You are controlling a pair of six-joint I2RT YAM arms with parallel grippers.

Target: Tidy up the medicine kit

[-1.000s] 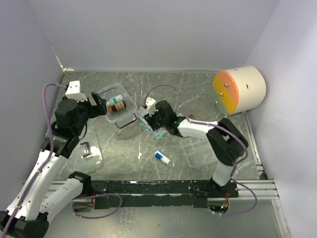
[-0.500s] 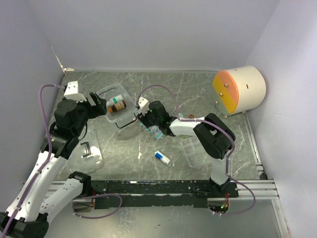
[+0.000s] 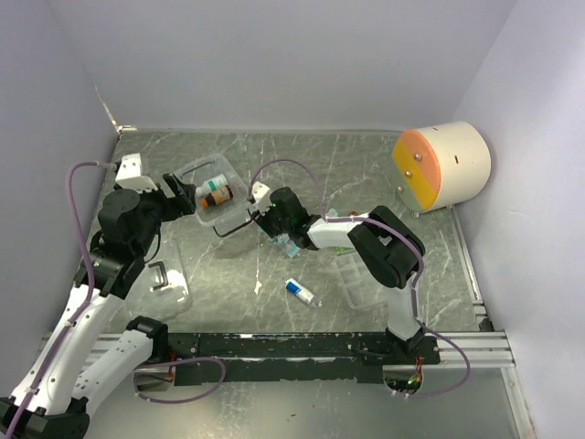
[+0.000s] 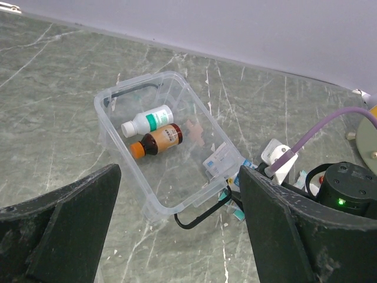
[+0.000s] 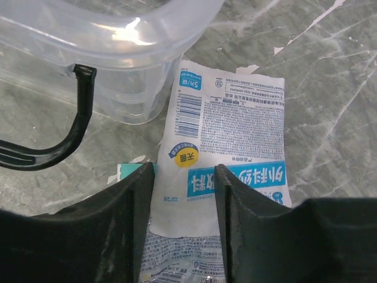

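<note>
The medicine kit's clear box [image 3: 217, 190] [image 4: 177, 177] stands open at the back left. A white bottle [image 4: 147, 119], a brown bottle [image 4: 156, 141] and a small packet [image 4: 218, 159] lie inside it. Its black wire latch [image 4: 200, 216] [image 5: 65, 144] hangs off the near corner. My left gripper [image 3: 181, 192] [image 4: 179, 177] is open, hovering at the box's left side. My right gripper [image 3: 268, 219] [image 5: 184, 171] is open low over a white-and-blue packet [image 5: 230, 132] [image 3: 285, 241] lying flat beside the box's corner, with more packets under it.
The clear lid [image 3: 166, 279] with its black handle lies front left. The divided tray insert [image 3: 352, 273] rests right of centre. A small white-and-blue tube [image 3: 299, 292] lies near the front. A cream-and-orange cylinder [image 3: 441, 165] stands at the back right wall.
My right gripper has slid left over the packets toward the box's corner. My left gripper has shifted slightly by the box and stays open.
</note>
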